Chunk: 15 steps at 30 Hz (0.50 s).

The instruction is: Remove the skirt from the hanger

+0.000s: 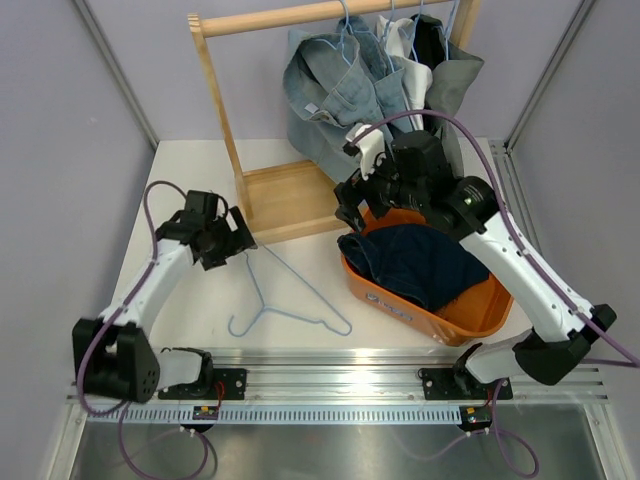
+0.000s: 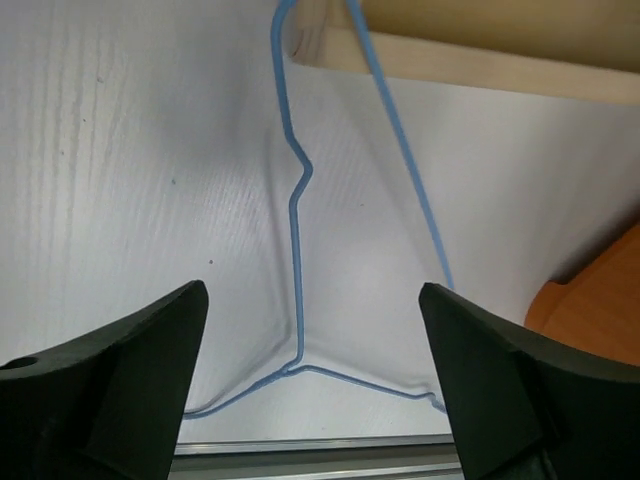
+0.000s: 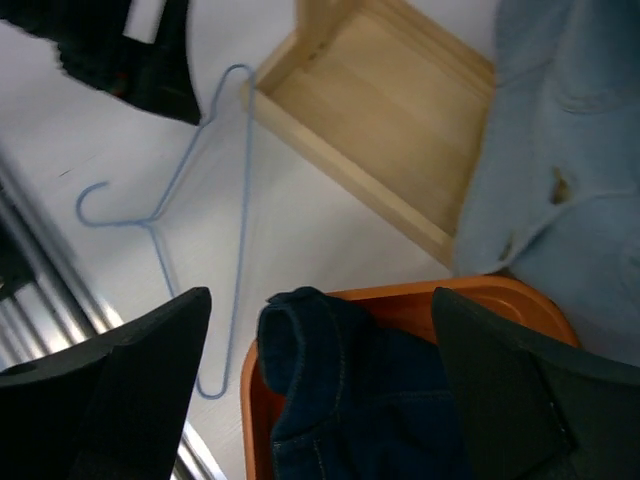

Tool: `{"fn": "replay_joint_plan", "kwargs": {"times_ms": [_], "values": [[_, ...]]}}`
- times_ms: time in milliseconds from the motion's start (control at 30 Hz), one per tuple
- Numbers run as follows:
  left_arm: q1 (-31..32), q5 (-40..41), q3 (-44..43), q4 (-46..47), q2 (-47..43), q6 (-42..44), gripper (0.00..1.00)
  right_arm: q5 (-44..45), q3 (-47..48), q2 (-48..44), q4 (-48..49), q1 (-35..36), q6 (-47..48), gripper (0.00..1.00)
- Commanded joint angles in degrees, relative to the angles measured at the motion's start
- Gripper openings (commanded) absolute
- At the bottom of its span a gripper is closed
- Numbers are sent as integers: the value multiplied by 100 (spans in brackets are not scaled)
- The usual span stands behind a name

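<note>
Skirt (image 1: 415, 262), dark navy-blue denim, soft and bunched: lay in the orange oval plastic basket (image 1: 470, 335) on the right half of the table, fully apart from the hanger. One fold rose over the basket's left rim.

Hanger (image 2: 296, 290), thin pale-blue wire triangle with hook: lay flat on the table, left of the basket. Its hook pointed toward the near edge, and its far corner touched or was just beside the base of the wooden rack (image 1: 290, 195).

Left gripper (image 2: 315, 390): jaws spread wide, nothing between them, poised over the hanger's far end. Right gripper (image 3: 320, 380): jaws spread wide, empty, directly above the skirt's left end.

Judgement: the separation looked complete, with only withdrawal left. To do it well:
- Raise each arm straight up first, jaws kept apart, so no finger hooks the wire or catches a denim fold.
- Take the right arm toward the near side, as the light grey-blue denim jacket (image 1: 335, 85) hung close behind it.
- Keep the left arm from sweeping sideways; the light wire would likely slide easily.

Surface: white matte tabletop (image 1: 190, 300), faintly grained, with an aluminium rail (image 1: 340, 365) along the near edge. Room: pale lilac panels (image 1: 60, 150) enclosed the left and far sides.
</note>
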<state>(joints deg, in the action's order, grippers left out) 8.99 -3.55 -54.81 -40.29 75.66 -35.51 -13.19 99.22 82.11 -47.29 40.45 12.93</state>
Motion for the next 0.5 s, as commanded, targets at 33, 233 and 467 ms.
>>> {"fn": "replay_joint_plan", "kwargs": {"times_ms": [33,233,467], "values": [[-21,214,-100,460,-1394,430,95,2196,-227,-502,712,-221,-633,99],[-20,574,355,1408,-3281,501,99,3568,-701,-1003,1589,-415,-432,99],[-20,821,419,1419,-3988,562,99,4132,-860,-1135,1653,-695,-475,100]]}}
